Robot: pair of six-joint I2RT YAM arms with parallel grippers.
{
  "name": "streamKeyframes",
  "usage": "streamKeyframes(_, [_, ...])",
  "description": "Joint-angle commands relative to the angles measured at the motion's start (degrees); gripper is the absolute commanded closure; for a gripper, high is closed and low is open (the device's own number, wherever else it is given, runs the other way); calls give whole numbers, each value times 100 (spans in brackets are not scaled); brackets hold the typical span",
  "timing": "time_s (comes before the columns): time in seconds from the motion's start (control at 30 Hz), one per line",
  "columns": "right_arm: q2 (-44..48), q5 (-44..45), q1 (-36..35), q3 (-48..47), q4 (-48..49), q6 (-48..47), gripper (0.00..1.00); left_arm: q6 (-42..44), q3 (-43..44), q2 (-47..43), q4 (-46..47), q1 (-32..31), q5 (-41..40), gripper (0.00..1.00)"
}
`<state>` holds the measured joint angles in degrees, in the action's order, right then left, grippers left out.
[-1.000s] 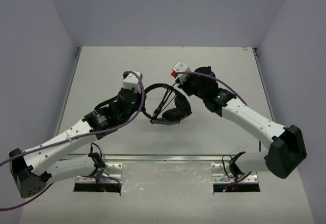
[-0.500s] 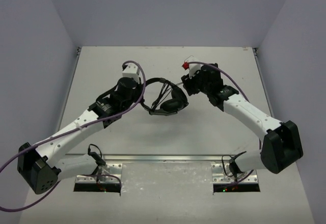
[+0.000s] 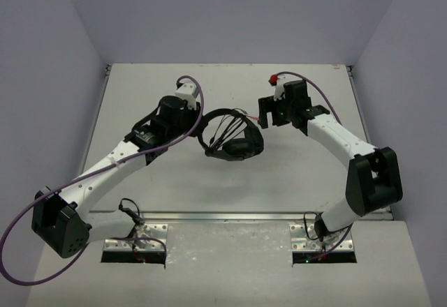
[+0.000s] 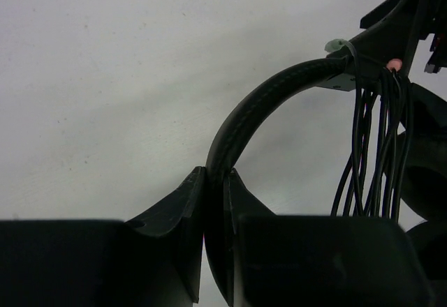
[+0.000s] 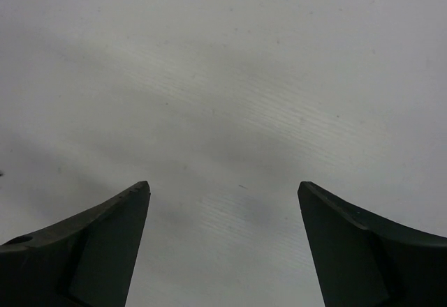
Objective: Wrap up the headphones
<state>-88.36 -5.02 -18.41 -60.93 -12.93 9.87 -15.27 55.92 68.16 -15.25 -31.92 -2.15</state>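
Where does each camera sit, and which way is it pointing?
Top external: above, behind the bases, looking down at the table; left arm and right arm show.
Left wrist: looks along the left gripper, shut on the headband; cord beyond.
Right wrist: faces down at table through the open right gripper.
Top external and left wrist share the headphones.

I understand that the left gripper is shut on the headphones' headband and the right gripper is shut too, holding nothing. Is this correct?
Not quite: the right gripper is open, jaws wide apart, holding nothing; the right wrist view shows it. The left gripper is indeed shut on the headband.
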Motion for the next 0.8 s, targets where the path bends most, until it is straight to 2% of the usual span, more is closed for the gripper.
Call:
streamKeyframes(0.0, [-76,289,198,-358,-289,560,11,24,393,-22,426,221,637,100])
streamKeyframes(0.03, [-94,378,215,-385,-341,595,10,15,385,-5,452,265,681,100])
streamKeyframes(0.07, [-155,466,224,-437,-525,682,3,6,376,13,496,361,873,100])
streamKeyframes(0.1, [-225,727,242,-594,-683,744,1,-11,384,30,583,406,970,100])
streamKeyframes(0.2, [-410,958,417,-780,-1220,1086,1,67,612,206,514,476,1024,100])
streamKeyframes(0.4, [-147,1125,655,-499,-1545,1965,1,375,1008,584,496,494,1085,100])
streamKeyframes(0.53, [361,1414,646,-745,-2090,2414,1,814,1052,707,672,494,1418,100])
streamKeyframes(0.77, [1847,1688,655,-456,-2390,2204,1,1315,1114,1155,970,494,2516,100])
